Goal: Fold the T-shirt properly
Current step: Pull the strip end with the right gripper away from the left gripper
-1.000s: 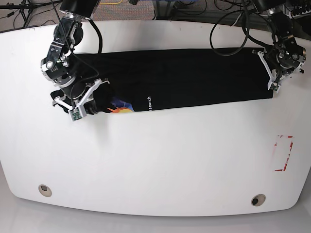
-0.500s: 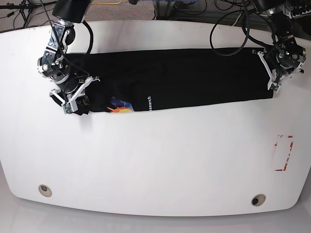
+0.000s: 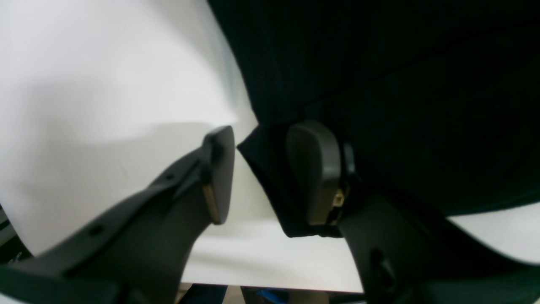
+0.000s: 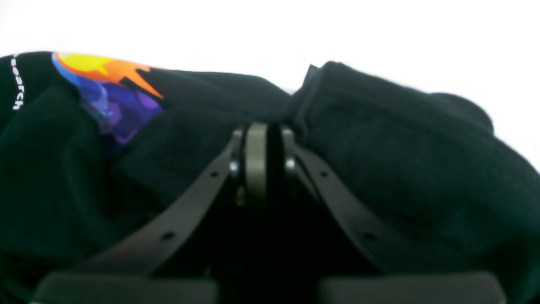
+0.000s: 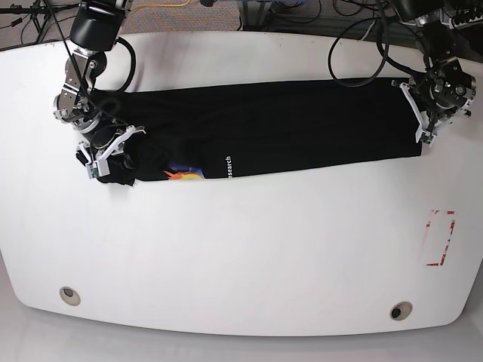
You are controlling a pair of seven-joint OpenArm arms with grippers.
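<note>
The black T-shirt [image 5: 287, 128] lies as a long band across the far half of the white table [image 5: 241, 249]. Its colour print [image 5: 186, 173] and white lettering [image 5: 229, 167] sit near the left end. My right gripper [image 5: 106, 161] is at that bunched left end. In the right wrist view it [image 4: 258, 139] is shut on black fabric [image 4: 400, 147] beside the print [image 4: 109, 93]. My left gripper [image 5: 423, 132] is at the shirt's right end. In the left wrist view it [image 3: 261, 169] is open, with a corner of the shirt [image 3: 422, 84] lying against one finger [image 3: 314, 169].
A red marked rectangle [image 5: 440, 238] is on the table at the right. Two round holes [image 5: 69, 295] [image 5: 401, 310] sit near the front edge. Cables and stands run behind the table's back edge.
My right gripper has moved left and back with the shirt's left end, dragging the print and lettering slightly left. The left gripper has stayed at the right end.
</note>
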